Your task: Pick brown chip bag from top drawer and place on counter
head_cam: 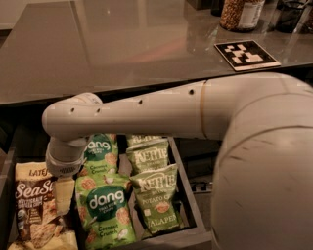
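The brown chip bag, dark brown and cream with white "Sea Salt" lettering, lies at the left end of the open top drawer. My white arm reaches from the right across the drawer. Its wrist hangs down at the left. My gripper points down into the drawer at the brown bag's right edge, between that bag and a green "dang" bag. The arm hides the back of the drawer. The glossy grey-brown counter lies above and behind the drawer.
A second "dang" bag and three green "Kettle" bags fill the drawer's middle and right. On the counter's far right are a black-and-white tag and a jar.
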You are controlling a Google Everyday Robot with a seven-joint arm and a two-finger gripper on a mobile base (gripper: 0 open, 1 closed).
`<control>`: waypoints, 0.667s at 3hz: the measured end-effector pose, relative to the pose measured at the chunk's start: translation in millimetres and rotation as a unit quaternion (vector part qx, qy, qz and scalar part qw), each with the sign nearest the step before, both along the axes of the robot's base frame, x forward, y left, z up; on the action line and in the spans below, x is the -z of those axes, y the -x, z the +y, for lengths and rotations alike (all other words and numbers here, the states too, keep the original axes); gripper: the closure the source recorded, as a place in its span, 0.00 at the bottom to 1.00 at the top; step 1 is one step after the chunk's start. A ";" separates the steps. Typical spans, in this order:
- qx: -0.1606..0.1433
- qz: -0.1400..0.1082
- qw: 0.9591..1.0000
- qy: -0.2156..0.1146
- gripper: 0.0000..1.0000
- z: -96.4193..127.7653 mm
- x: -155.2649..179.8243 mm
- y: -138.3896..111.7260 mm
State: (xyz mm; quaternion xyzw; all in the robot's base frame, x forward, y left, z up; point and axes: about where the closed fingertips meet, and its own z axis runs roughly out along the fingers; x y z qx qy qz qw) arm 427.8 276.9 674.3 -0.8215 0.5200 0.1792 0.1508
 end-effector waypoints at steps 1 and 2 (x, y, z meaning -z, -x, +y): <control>-0.023 0.003 1.000 -0.015 0.00 30.0 20.9 1.7; -0.023 0.003 1.000 -0.014 0.00 30.5 21.4 2.2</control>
